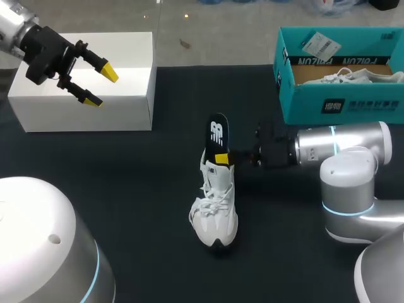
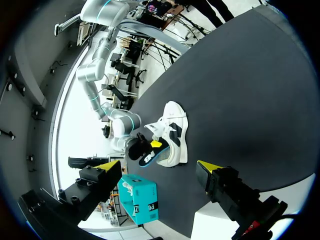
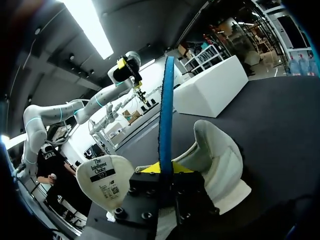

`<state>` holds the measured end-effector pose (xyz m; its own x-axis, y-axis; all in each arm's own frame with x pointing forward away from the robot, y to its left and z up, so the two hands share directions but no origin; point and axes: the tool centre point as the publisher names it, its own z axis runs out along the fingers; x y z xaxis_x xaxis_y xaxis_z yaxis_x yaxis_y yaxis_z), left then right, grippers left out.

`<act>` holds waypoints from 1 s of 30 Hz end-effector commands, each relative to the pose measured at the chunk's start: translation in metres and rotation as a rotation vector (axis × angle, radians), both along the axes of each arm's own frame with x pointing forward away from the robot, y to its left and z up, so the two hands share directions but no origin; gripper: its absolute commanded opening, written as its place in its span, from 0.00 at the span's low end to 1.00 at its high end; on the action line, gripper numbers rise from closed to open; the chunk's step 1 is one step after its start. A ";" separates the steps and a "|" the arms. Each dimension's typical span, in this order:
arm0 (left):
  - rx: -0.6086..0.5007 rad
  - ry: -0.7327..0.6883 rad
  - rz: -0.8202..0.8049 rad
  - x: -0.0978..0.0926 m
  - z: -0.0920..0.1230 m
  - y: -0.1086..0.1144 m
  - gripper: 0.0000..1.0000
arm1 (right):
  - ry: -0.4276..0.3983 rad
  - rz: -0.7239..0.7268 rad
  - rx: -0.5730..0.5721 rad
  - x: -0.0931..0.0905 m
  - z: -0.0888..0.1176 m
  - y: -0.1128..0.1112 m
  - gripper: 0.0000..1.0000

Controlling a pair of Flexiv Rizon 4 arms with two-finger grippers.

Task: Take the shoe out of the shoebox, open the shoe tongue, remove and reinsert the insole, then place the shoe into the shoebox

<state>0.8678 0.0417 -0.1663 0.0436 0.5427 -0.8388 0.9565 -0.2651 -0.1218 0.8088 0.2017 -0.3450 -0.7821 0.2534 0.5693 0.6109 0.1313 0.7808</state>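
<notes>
– At the heel of the shoe [image 1: 214, 214], seen from the head view, what is the right claw [image 1: 222, 158] doing?
– It is pinching the insole [image 1: 218, 134], which is standing upright out of the heel opening. The shoe is lying on the worktop [image 1: 126, 189], toe toward the robot. The right arm is reaching in level from the shoe's right, in front of the shoebox [image 1: 341, 104].
– And the left wrist view?
– The left claw [image 2: 160, 167] is hanging wide open, empty, well apart from the shoe [image 2: 172, 132].
– Right wrist view?
– The insole [image 3: 166, 110] is showing edge-on between the closed fingers, with the heel cup just ahead. I judge the next move is depending on keeping it along the shoe's length.
</notes>
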 end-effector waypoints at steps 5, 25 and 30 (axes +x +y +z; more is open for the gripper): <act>0.004 0.001 -0.002 0.001 0.001 0.000 1.00 | -0.065 -0.024 0.015 0.015 0.031 0.001 0.87; 0.004 0.001 -0.002 0.001 0.001 0.000 1.00 | -0.098 -0.036 0.032 0.049 0.029 0.004 0.00; 0.004 0.001 -0.002 0.001 0.001 0.000 1.00 | -0.073 -0.024 0.038 0.043 0.020 0.004 0.00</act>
